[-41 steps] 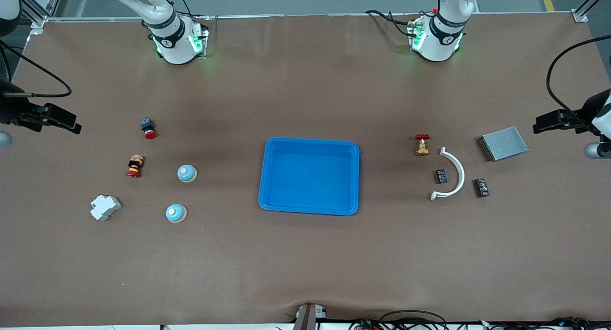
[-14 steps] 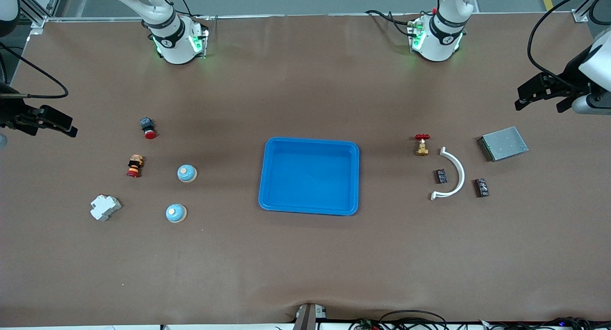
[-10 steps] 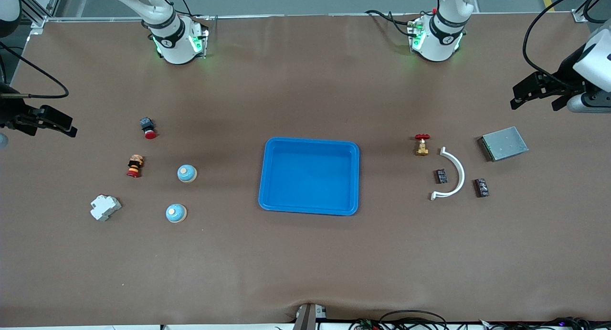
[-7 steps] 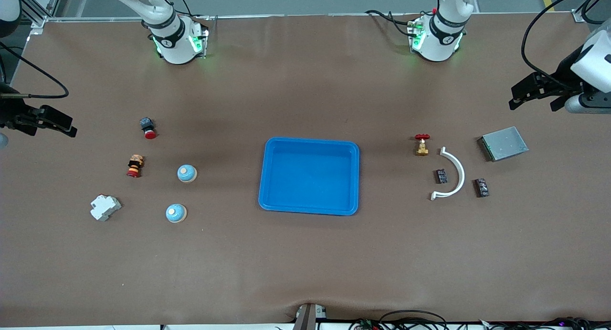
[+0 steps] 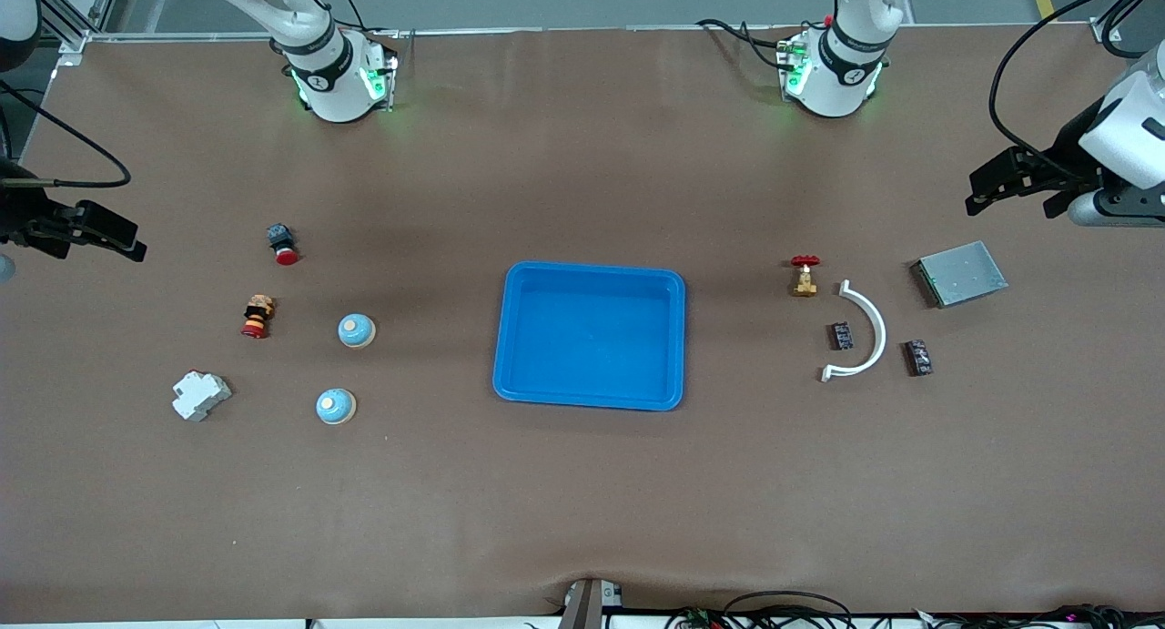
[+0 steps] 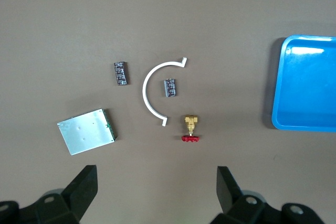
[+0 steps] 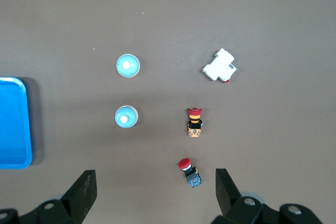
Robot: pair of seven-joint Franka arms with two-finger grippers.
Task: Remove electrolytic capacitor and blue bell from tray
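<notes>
Two small black capacitors (image 5: 842, 336) (image 5: 917, 357) lie toward the left arm's end of the table, one on each side of a white arc (image 5: 865, 330). They also show in the left wrist view (image 6: 170, 87) (image 6: 121, 73). Two blue dome bells (image 5: 357, 330) (image 5: 336, 406) sit toward the right arm's end and show in the right wrist view (image 7: 126, 116) (image 7: 127, 65). A blue tray (image 5: 588, 401) lies mid-table. My left gripper (image 5: 1010, 192) (image 6: 156, 182) hangs open and empty over bare table beside the metal plate. My right gripper (image 5: 96, 236) (image 7: 155, 184) hangs open and empty over the table's end.
Near the capacitors are a red-handled brass valve (image 5: 804, 275) and a grey metal plate (image 5: 961, 273). Near the bells are two red push buttons (image 5: 282, 244) (image 5: 258, 316) and a white breaker (image 5: 201, 395). The tray's edge shows in both wrist views (image 6: 278, 93) (image 7: 26, 124).
My left gripper has moved toward the robots' bases and a little toward the tray. My right gripper shifted slightly early on and has since held still. Nothing on the table moved.
</notes>
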